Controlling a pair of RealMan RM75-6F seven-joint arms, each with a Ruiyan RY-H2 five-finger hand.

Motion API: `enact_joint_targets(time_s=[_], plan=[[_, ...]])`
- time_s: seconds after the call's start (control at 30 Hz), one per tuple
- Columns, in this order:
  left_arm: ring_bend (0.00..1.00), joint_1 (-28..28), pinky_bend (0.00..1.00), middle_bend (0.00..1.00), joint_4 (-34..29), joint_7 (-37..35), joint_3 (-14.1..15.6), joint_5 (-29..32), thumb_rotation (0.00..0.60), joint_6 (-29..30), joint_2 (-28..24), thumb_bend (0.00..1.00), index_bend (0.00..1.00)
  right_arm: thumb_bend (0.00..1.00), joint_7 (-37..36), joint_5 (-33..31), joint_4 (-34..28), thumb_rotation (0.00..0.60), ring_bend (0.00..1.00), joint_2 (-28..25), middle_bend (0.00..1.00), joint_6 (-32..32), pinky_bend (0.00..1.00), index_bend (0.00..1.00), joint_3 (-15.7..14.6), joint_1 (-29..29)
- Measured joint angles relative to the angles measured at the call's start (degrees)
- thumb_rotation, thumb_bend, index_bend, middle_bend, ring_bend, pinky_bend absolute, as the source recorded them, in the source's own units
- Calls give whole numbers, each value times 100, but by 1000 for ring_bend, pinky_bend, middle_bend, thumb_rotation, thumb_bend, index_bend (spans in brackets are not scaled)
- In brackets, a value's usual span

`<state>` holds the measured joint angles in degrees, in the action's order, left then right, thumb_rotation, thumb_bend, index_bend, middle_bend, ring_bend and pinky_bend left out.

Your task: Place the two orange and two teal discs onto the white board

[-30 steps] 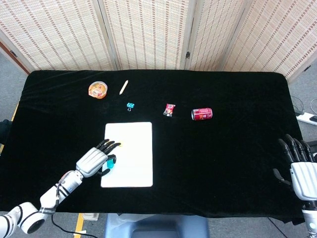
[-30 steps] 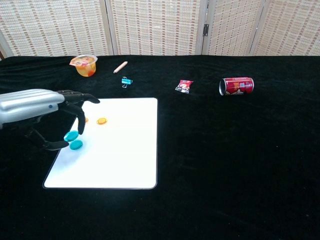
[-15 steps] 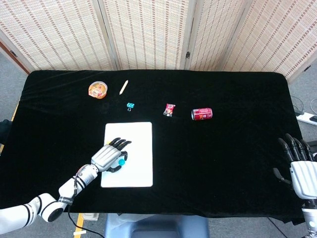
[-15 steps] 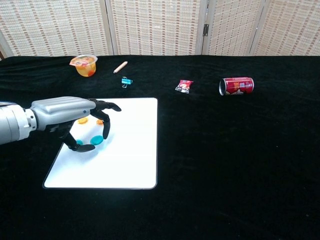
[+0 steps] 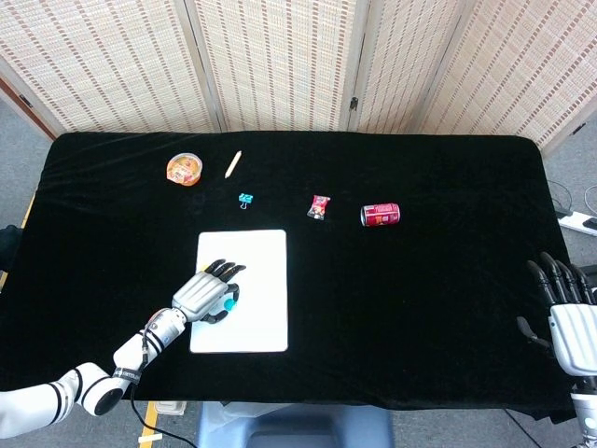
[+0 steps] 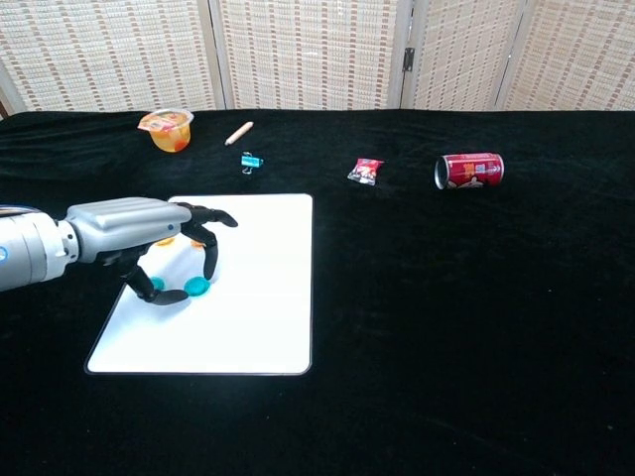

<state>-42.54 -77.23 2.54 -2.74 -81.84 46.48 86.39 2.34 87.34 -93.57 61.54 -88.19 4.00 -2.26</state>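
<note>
The left hand (image 6: 149,233) reaches over the white board (image 6: 253,297) and pinches a teal disc (image 6: 197,289) between thumb and fingertip. The second teal disc (image 6: 157,285) lies just beside the thumb, the orange discs (image 6: 166,241) partly hidden under the palm. The right hand (image 5: 564,313) hangs released, fingers apart, well away at the worktop (image 5: 420,280) edge.

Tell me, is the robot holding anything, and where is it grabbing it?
The left hand pinches a teal disc by its edge between fingertip and thumb, low over the white board. The right hand holds nothing.
</note>
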Motion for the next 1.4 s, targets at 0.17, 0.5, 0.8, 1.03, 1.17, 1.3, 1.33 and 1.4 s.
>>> enact_joint_targets(time_s=[0.17,0.5,0.8,1.03,1.17,1.3,1.33,1.4], plan=[[0,-6,0,79,-10,-16,21,29,600,-5,-7,408,334,345,11,-1,-10,600,7,-4,20,-1,0,0,0,1],[0,271,0,63,-566,-478,-19,-205,600,815,-564,408,210,345,-6,-27,-25,600,8,-47,20,-55,0,0,16,35],[0,1052,0,63,-827,-725,-23,110,600,1686,-1413,409,220,346,-117,-79,40,600,7,-94,20,-28,0,0,14,55],[0,1743,0,63,-903,-802,-20,624,600,2253,-1720,409,232,345,-411,-112,65,600,9,-162,21,107,0,0,3,24],[0,2148,0,63,-954,-705,10,749,600,2709,-1788,409,231,346,-658,-119,100,600,7,-193,21,219,0,0,-23,-1],[0,2547,0,63,-1096,-533,102,760,600,3162,-1851,409,225,345,-778,-100,124,600,11,-192,21,255,0,0,-60,-3],[0,2623,0,63,-1141,-501,122,753,600,3241,-1867,409,223,345,-812,-87,128,600,10,-190,21,255,0,0,-70,0],[0,2787,0,63,-1227,-454,150,731,600,3427,-1887,409,220,345,-899,-56,144,600,6,-175,21,245,0,0,-97,16]])
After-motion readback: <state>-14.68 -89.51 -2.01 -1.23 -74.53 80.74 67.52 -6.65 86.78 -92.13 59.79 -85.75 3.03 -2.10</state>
